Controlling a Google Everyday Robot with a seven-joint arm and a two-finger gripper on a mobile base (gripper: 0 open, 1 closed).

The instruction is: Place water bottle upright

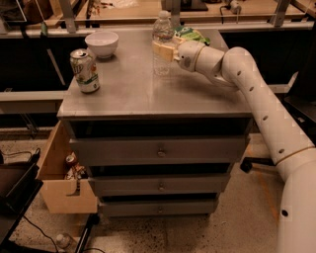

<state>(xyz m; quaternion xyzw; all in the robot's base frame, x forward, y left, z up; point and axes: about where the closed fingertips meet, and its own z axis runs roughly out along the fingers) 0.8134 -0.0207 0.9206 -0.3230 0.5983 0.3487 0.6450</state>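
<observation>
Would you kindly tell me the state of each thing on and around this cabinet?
water bottle: upright on the cabinet top, cap on.
gripper: at the bottle's middle.
soda can: upright.
bowl: right way up.
snack bag: lying behind the gripper.
drawers: shut.
wooden box: open, things inside.

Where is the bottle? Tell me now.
Camera view: the bottle stands upright at the back of the cabinet top, right of the bowl, gripper at its middle.

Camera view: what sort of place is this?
Probably a lab or workshop: a metal drawer cabinet, a long workbench behind, a speckled floor. The gripper is at the upright water bottle on top.
</observation>
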